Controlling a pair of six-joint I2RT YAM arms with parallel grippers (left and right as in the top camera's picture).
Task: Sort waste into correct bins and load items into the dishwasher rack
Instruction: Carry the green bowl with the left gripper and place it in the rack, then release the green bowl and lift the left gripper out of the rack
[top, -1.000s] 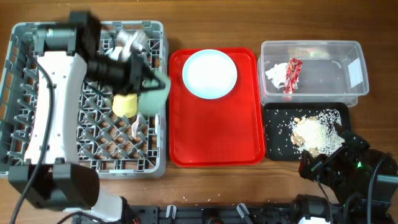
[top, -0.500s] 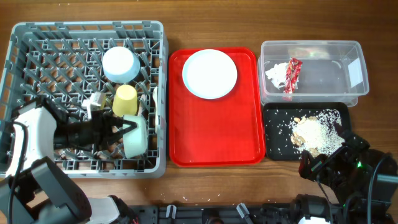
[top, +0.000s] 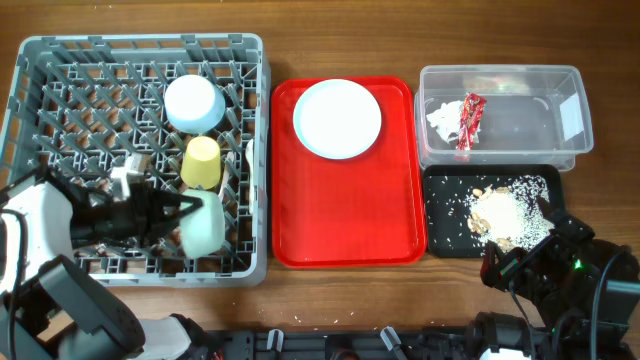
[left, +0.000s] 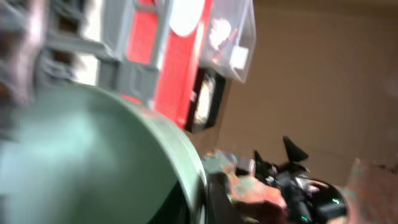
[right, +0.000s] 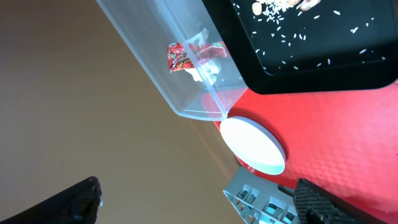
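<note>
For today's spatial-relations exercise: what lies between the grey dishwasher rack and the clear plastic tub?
The overhead view shows the red tray filling the stretch between the dishwasher rack and the clear tub, with the round plate resting on its far end.

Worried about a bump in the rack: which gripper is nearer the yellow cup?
Left. The left gripper, holding a pale bowl, is close beside the yellow cup in the dishwasher rack; the right gripper is far off, by the black tray.
</note>
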